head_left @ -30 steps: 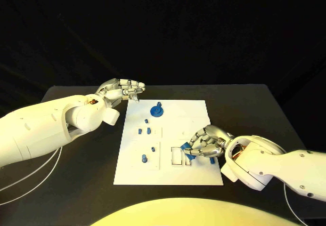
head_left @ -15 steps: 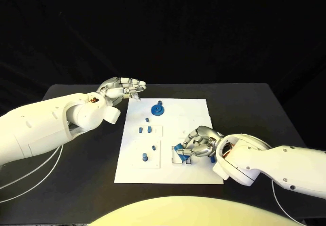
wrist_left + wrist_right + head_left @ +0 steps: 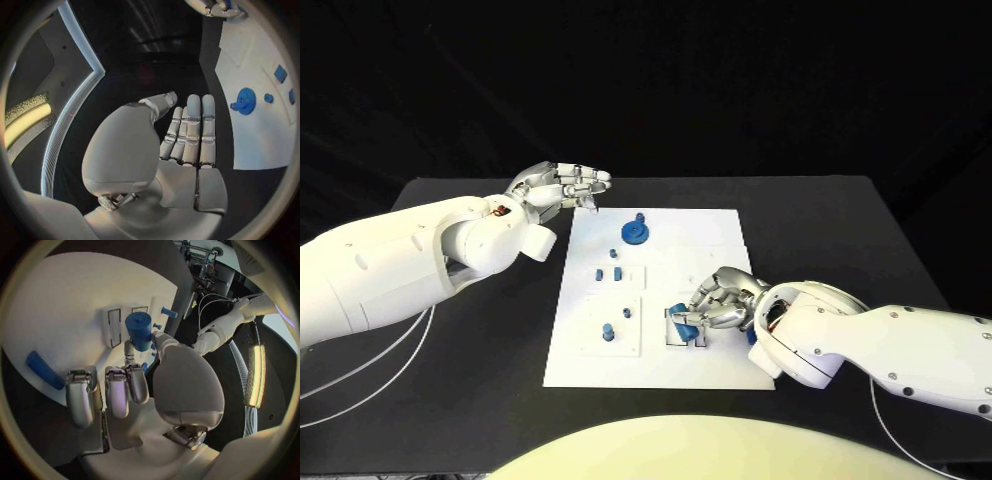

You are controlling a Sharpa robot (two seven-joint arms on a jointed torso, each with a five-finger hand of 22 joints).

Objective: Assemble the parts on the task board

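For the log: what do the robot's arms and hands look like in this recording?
Both arms are smooth white rounded shells. The left hand and right hand are silver metal with many segmented fingers; the wrist views show pale smooth palm and thumb covers. A small copper-orange fitting shows at the left wrist. Thin white cables trail beneath the left arm.

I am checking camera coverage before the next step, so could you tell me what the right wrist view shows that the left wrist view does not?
The right wrist view alone shows the blue cylinder pinched in the right hand, the two slots in the task board beside it, and a blue bar lying at the board's edge. The left wrist view alone shows the left hand, holding nothing with its fingers straight and together, and the blue gear. Both show the white board and small blue parts on it.
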